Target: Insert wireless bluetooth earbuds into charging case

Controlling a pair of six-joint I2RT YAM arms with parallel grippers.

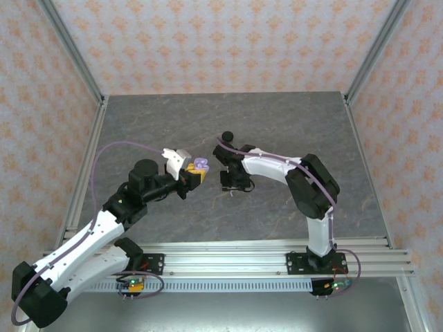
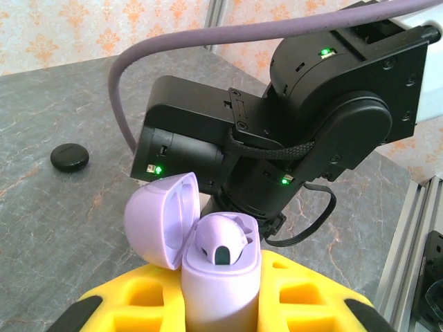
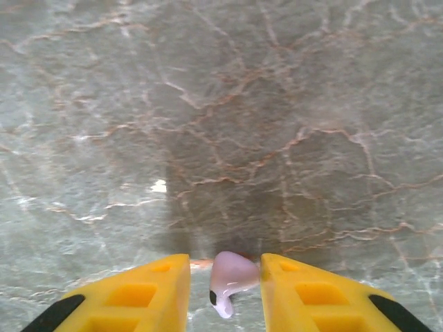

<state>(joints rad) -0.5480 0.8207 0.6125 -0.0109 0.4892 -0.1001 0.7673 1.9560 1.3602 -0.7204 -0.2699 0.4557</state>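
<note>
My left gripper (image 1: 196,173) is shut on the pale lilac charging case (image 2: 220,283), held upright above the table between its yellow fingers (image 2: 315,294). The case lid (image 2: 158,218) stands open to the left, and one lilac earbud (image 2: 223,242) sits in the case. My right gripper (image 3: 225,268) points down close to the marble table (image 3: 228,117), its jaws partly apart. A second lilac earbud (image 3: 232,274) lies between them, touching the right finger (image 3: 304,290) with a gap to the left finger (image 3: 138,294). In the top view the right gripper (image 1: 232,184) is just right of the case (image 1: 201,164).
A round black puck (image 1: 227,136) lies on the table behind the right gripper, seen also as the puck (image 2: 69,157) in the left wrist view. The right arm's black wrist (image 2: 291,117) hangs close to the right of the case. Aluminium frame posts (image 1: 76,55) and patterned walls enclose the table.
</note>
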